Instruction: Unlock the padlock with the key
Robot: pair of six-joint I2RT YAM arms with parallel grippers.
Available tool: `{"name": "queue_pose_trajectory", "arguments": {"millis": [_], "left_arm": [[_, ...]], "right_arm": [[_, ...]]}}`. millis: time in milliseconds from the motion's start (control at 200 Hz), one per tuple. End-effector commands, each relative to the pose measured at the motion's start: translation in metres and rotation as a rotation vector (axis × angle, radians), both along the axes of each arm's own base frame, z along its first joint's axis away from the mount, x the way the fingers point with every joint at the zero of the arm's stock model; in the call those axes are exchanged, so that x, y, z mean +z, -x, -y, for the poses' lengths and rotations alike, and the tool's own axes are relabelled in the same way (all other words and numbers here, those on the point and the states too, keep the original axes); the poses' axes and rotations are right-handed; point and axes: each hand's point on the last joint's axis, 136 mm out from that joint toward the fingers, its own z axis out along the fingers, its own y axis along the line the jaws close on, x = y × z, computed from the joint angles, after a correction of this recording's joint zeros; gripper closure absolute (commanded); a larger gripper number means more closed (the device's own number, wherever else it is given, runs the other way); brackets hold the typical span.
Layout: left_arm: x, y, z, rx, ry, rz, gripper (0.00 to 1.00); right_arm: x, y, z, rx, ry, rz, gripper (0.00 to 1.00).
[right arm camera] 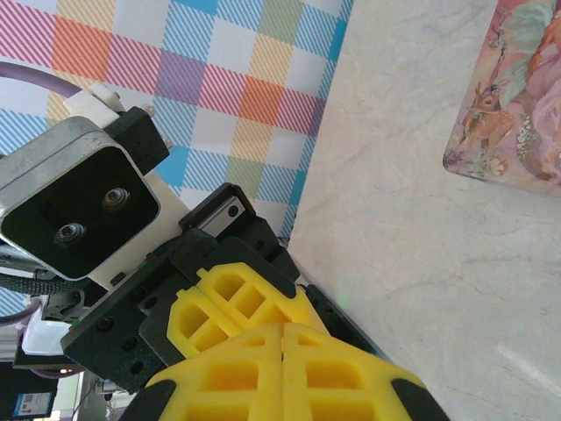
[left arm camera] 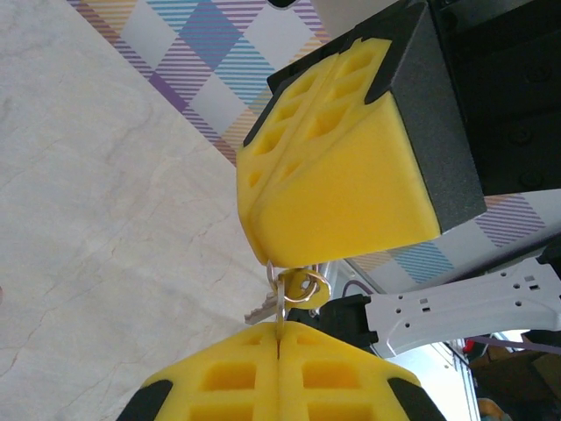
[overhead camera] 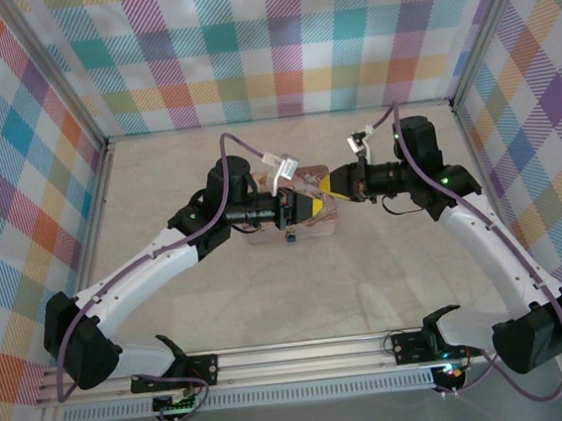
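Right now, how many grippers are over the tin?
2. The left gripper reaches in from the left and the right gripper from the right. Their shut tips meet above the pink tin, each seemingly pinching the key.

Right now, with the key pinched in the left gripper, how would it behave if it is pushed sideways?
The key looks like thin flat metal, so it is probably stiff and very light. Only its end sits in the shut left gripper, so it may twist or slip. The ring on it seems loose and would likely swing.
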Motion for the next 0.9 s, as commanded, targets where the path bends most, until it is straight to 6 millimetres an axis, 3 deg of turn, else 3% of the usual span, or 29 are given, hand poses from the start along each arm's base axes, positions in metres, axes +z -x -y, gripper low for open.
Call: {"name": "queue_pose_trajectory", "arguments": {"millis": [0, 340, 450, 545, 640, 895], "left_arm": [[-0.005, 0.006, -0.009, 0.015, -0.037, 0.003, 1.0], [-0.007, 0.014, -0.011, -0.034, -0.081, 0.0, 1.0], [-0.007, 0.015, -0.01, -0.045, -0.084, -0.005, 1.0], [-0.008, 0.018, -0.008, -0.068, -0.089, -0.016, 1.0], [-0.014, 0.021, -0.009, -0.088, -0.121, -0.037, 1.0], [-0.012, 0.036, -0.009, -0.186, -0.151, -0.061, 1.0]], "right_arm": [[0.009, 0.007, 0.006, 0.008, -0.02, 0.054, 0.98], [-0.007, 0.011, 0.009, 0.007, -0.007, 0.083, 0.97], [-0.004, 0.014, 0.009, 0.018, -0.016, 0.098, 0.91], [-0.002, 0.015, 0.011, 0.01, -0.008, 0.118, 0.73], [0.0, 0.016, 0.016, -0.003, 0.002, 0.151, 0.65], [0.005, 0.029, 0.017, 0.05, -0.002, 0.246, 0.65]]}}
